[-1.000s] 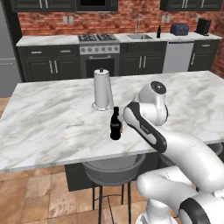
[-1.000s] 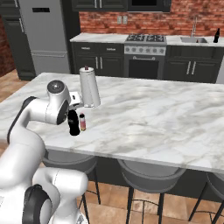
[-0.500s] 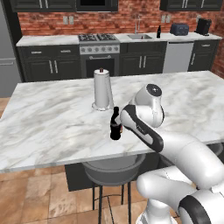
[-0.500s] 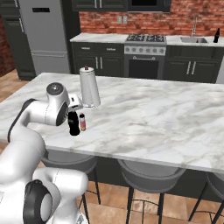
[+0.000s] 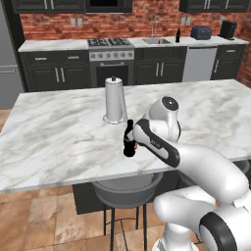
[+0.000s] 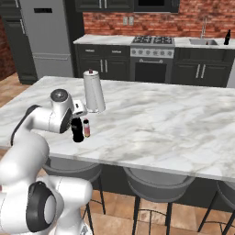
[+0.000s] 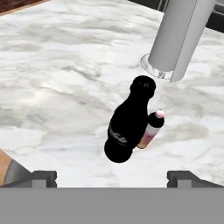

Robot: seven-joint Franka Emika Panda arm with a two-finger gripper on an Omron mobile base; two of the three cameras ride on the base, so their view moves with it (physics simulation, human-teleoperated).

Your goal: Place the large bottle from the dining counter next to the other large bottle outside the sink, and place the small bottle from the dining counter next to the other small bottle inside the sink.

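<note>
pincer point(image 7: 112, 177): spread wide, empty | large bottle point(image 7: 127, 125): just ahead, between its tips, untouched

bg: red brick wall point(image 5: 54, 22) | dark cabs point(image 5: 46, 76) w/ stove point(image 6: 151, 41) — fridge point(image 6: 46, 36) | tile floor point(image 5: 44, 215) | grey stools point(image 6: 158, 181)

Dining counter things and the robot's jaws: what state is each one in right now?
Large black bottle: upright on the counter, not held.
Small pink bottle: upright, right beside the black one, not held.
Paper towel holder: upright behind the bottles.
Gripper: jaws wide open, holding nothing, short of the bottles.
Far bottle by the sink: upright on the back counter.
</note>
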